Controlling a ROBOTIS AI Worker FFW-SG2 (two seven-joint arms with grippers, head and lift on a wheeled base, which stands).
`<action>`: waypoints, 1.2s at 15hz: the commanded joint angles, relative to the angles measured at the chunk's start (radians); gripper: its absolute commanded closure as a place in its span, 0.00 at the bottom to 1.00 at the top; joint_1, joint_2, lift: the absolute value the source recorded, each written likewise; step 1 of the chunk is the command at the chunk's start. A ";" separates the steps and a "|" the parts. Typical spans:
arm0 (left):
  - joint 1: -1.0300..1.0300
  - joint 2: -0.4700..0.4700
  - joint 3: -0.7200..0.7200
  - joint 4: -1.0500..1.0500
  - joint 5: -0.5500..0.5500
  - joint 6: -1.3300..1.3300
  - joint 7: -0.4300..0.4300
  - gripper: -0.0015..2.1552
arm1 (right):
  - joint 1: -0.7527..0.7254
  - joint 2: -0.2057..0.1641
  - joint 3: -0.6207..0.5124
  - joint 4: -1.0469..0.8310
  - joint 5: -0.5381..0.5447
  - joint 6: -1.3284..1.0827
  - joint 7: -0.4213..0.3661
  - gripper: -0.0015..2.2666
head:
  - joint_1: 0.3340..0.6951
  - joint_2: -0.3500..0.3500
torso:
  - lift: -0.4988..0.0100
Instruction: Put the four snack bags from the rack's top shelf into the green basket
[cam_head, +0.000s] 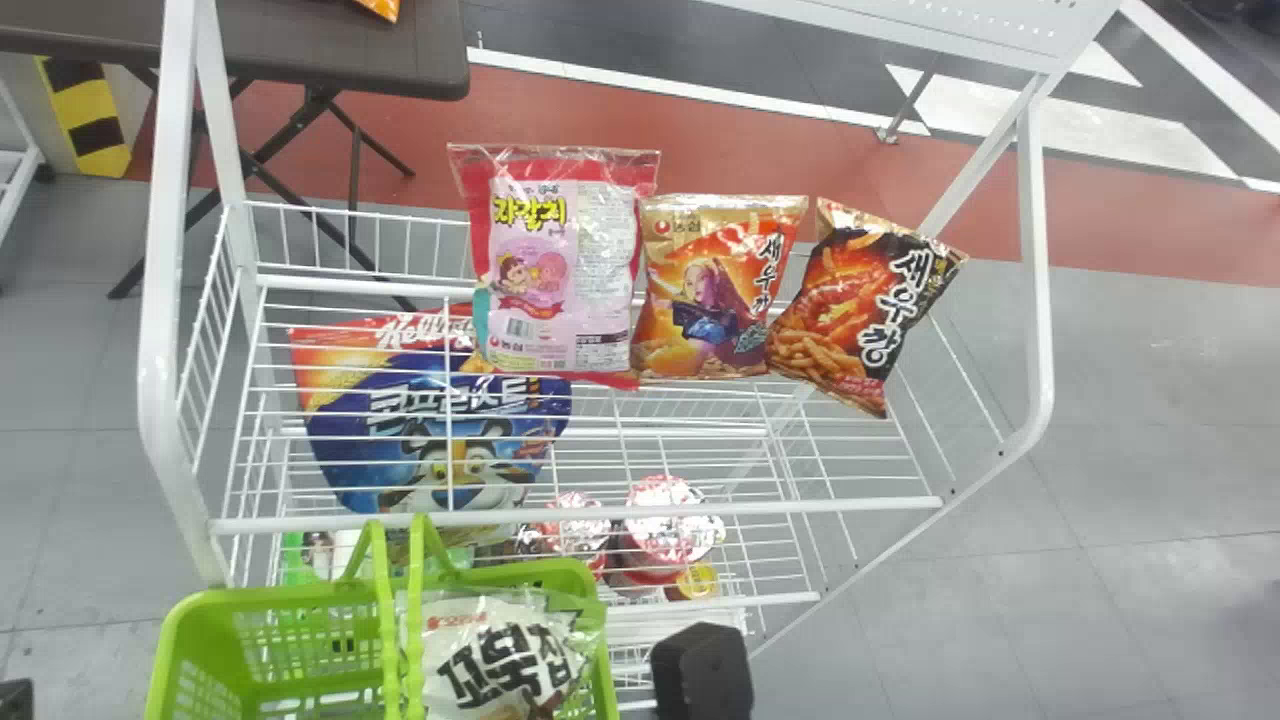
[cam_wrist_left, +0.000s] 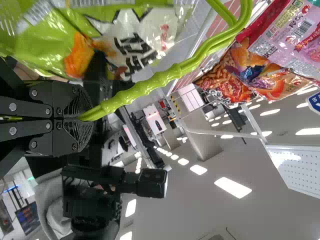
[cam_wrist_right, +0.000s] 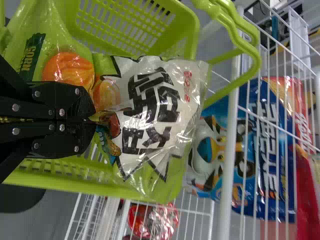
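In the head view, my right wrist camera shows as a black block at the bottom edge, right of the green basket (cam_head: 575, 575). The right wrist view has my right gripper (cam_wrist_right: 94, 120) shut on the white-and-green snack bag (cam_wrist_right: 155, 112), held at the basket's opening. My left gripper (cam_wrist_left: 86, 118) is shut on the basket handle (cam_wrist_left: 150, 82). A pink bag (cam_head: 545, 270), an orange bag (cam_head: 712, 290) and a black-and-orange bag (cam_head: 860, 305) stand on the rack's top shelf (cam_head: 600, 510). The basket's floor under the held bag is hidden.
On a lower shelf are a blue cereal bag (cam_head: 430, 415) and shiny-lidded cups (cam_head: 665, 520). White rack posts (cam_head: 160, 300) rise at both sides, and a dark table (cam_head: 330, 45) stands behind at the left. The basket is against the rack's front.
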 joint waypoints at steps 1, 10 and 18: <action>0.002 0.000 -0.001 -0.001 -0.001 -0.001 0.000 0.98 | -0.052 0.001 0.059 0.053 0.030 0.019 -0.009 0.81 | 1.00 0.10 | 0.98; 0.000 -0.002 -0.009 0.001 -0.014 0.002 0.000 0.98 | -0.061 -0.008 0.034 0.048 0.108 -0.364 -0.050 0.02 | 1.00 0.18 | 0.98; 0.015 0.011 -0.032 -0.035 -0.035 0.002 -0.009 0.98 | -0.420 0.081 0.039 0.281 0.189 -0.607 -0.282 0.04 | 1.00 0.15 | 0.98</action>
